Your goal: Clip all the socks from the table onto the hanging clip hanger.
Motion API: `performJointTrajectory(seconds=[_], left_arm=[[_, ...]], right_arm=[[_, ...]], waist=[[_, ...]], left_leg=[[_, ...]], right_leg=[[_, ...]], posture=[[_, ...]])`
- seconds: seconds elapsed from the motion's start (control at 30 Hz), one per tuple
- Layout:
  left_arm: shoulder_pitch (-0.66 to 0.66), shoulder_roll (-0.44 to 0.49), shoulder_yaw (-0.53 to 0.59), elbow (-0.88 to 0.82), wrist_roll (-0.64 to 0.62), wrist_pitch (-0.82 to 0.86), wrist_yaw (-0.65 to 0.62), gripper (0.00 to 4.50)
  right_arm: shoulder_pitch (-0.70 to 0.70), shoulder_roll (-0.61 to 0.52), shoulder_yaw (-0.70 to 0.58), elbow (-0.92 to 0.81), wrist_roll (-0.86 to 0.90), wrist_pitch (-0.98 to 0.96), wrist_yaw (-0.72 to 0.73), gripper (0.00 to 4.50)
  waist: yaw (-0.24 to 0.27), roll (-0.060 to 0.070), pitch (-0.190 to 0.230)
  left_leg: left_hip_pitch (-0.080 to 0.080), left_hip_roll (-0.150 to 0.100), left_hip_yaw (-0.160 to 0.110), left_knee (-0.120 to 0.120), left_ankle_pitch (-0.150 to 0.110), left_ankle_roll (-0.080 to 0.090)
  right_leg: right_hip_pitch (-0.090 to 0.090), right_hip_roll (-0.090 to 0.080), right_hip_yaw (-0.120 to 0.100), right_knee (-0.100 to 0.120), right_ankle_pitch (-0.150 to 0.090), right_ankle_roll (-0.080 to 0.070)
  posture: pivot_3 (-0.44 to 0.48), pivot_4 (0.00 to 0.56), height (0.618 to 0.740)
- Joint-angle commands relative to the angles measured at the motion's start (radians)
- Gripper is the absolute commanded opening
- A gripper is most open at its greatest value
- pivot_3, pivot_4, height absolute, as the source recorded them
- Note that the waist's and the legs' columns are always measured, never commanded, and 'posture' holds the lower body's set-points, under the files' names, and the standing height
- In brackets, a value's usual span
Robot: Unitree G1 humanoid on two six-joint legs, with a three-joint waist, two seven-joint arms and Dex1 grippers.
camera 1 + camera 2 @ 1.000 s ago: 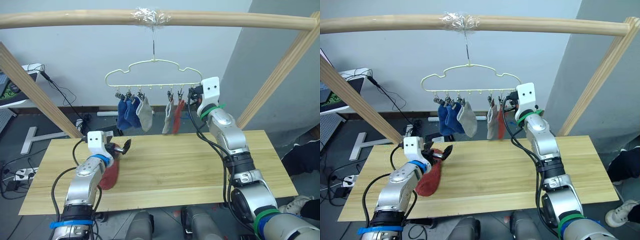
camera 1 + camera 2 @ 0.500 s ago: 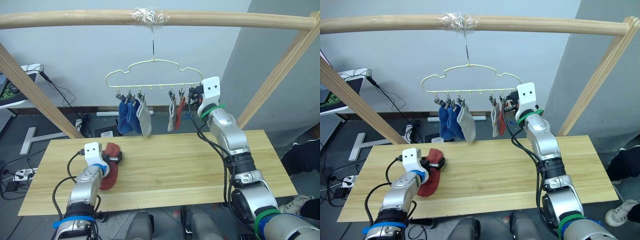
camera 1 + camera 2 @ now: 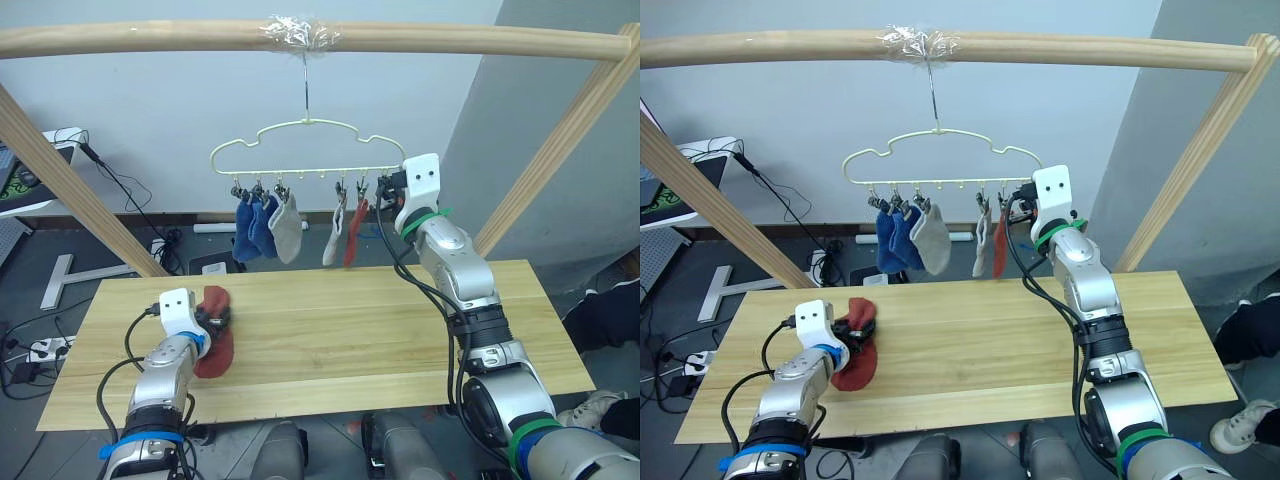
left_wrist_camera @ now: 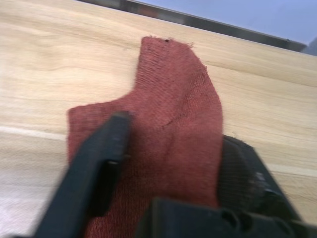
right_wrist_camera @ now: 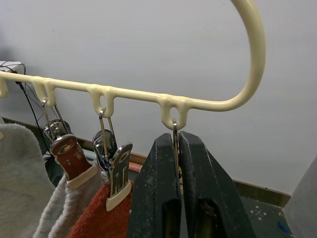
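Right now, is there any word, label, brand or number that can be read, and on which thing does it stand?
None can be read: no text on the socks, clip hanger, table or either gripper.

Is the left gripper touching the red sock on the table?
Touching. The left wrist view shows the left gripper with both fingers pressed against the red sock.

Six socks; one hanger; six clips.

Five socks hang clipped on the clip hanger; one rust-red sock lies on the table.
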State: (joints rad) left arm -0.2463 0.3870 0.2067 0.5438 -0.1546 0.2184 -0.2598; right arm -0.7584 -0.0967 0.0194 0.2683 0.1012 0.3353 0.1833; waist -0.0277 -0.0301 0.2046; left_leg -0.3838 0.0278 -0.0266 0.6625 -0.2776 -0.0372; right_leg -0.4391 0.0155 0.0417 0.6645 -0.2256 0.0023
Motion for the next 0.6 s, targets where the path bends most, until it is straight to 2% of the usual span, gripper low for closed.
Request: performJointTrajectory(seconds=[0.03, 0.07, 0.23, 0.4, 0.5, 0.6], left_arm=[[0.017, -0.003, 0.006, -0.012, -0.006, 0.009, -0.012, 1.82], [0.018, -0.004, 0.007, -0.014, -0.008, 0.01, -0.014, 1.42], [0.032, -0.018, 0.007, -0.065, -0.025, 0.013, -0.034, 0.02], [0.056, -0.037, 0.014, -0.135, -0.04, 0.033, -0.025, 0.02], [0.11, -0.092, -0.085, -0.373, -0.088, 0.047, -0.126, 0.02], [0.119, -0.13, -0.141, -0.527, -0.124, 0.08, -0.168, 0.02]], right_arm=[[0.004, -0.006, -0.015, -0.044, 0.005, -0.005, 0.002, 0.0], [0.004, -0.005, -0.016, -0.044, 0.005, -0.005, 0.001, 0.0], [0.006, -0.005, -0.015, -0.049, 0.006, -0.003, 0.002, 0.0], [0.001, -0.011, -0.021, -0.047, 0.005, -0.004, 0.0, 0.0], [-0.014, -0.012, -0.037, -0.057, 0.024, 0.026, 0.0, 0.0], [-0.032, 0.0, -0.062, -0.083, 0.057, 0.085, -0.004, 0.0]], waist=[[0.0, 0.0, 0.0], [0.0, 0.0, 0.0], [0.0, 0.0, 0.0], [0.0, 0.0, 0.0], [0.002, 0.0, 0.0], [0.01, 0.0, 0.0]], left_leg=[[0.0, 0.0, 0.0, 0.0, 0.0, 0.0], [0.0, 0.0, 0.0, 0.0, 0.0, 0.0], [0.0, 0.0, 0.0, 0.0, 0.0, 0.0], [0.0, 0.0, 0.0, 0.0, 0.0, 0.0], [-0.001, 0.0, 0.0, 0.0, 0.0, 0.0], [-0.002, -0.002, 0.0, 0.0, 0.0, 0.0]], right_leg=[[0.0, 0.0, 0.0, 0.0, 0.0, 0.0], [0.0, 0.0, 0.0, 0.0, 0.0, 0.0], [0.0, 0.0, 0.0, 0.0, 0.0, 0.0], [0.0, -0.001, 0.0, 0.0, 0.0, 0.0], [0.0, -0.001, 0.001, 0.0, 0.0, 0.0], [0.0, -0.002, 0.001, -0.001, 0.0, 0.0]], posture=[[0.042, 0.188, 0.74], [0.042, 0.188, 0.74], [0.041, 0.177, 0.74], [0.041, 0.174, 0.74], [0.041, 0.174, 0.74], [0.044, 0.175, 0.74]])
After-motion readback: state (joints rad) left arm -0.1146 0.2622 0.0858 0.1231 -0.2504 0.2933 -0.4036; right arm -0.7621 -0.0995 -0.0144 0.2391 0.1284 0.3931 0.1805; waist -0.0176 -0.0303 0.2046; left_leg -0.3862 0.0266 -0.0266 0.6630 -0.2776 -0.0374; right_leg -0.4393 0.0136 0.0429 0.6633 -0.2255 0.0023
